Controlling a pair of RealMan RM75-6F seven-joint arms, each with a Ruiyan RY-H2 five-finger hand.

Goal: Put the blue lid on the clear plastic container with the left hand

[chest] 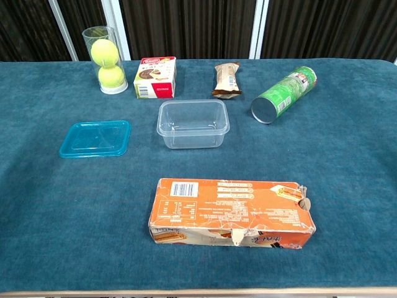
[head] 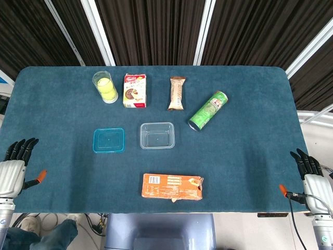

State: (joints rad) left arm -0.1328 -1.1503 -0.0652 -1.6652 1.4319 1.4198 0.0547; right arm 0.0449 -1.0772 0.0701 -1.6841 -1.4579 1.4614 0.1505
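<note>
The blue lid [head: 109,140] lies flat on the teal table [head: 244,151], just left of the clear plastic container [head: 157,135], with a gap of bare cloth between them. The container stands upright and open near the middle of the table. The left hand [head: 14,166] hangs at the table's near left edge, holding nothing, its dark fingers stretched out and slightly apart, well away from the lid. The right hand [head: 312,174] sits at the near right edge in the same way, fingers extended and apart, holding nothing. Along the far side stand a clear tube with 2 yellow tennis balls [chest: 105,59], a small red and white box [chest: 156,77], a brown snack bar [chest: 226,79], and a green can [chest: 283,94] lying on its side. An orange box [chest: 231,213] lies flat near the front edge.
</note>
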